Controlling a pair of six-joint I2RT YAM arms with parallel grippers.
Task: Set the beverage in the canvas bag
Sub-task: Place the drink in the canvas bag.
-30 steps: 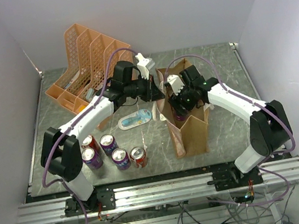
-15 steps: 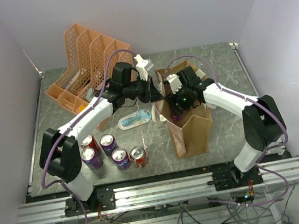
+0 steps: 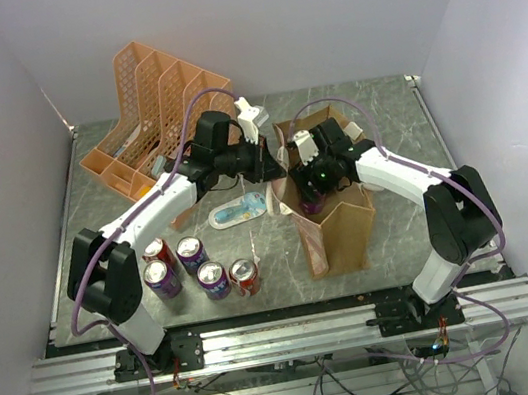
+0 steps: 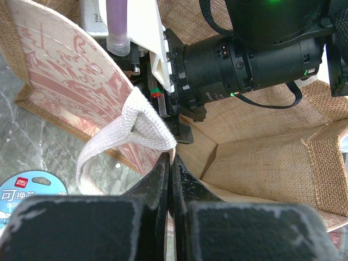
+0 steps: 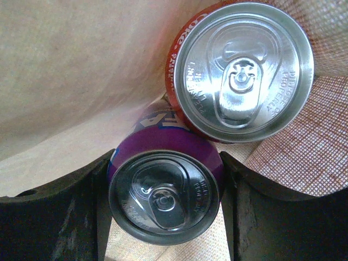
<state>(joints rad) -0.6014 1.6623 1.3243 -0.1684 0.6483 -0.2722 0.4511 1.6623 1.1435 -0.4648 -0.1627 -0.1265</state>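
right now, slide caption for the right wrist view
Right gripper grips the purple can beside a red can inside the canvas bag

Rough cloth, bright metal
The bag (image 4: 261, 152) is coarse, matt woven cloth, its strap (image 4: 136, 125) white ribbed webbing; the purple can (image 5: 163, 198) and red can (image 5: 244, 70) show smooth, shiny metal tops; the table (image 3: 381, 107) looks like veined grey stone; the organiser (image 3: 151, 95) is orange plastic mesh.

Left tool (image 4: 170, 164) tight on canvas bag (image 4: 70, 81)
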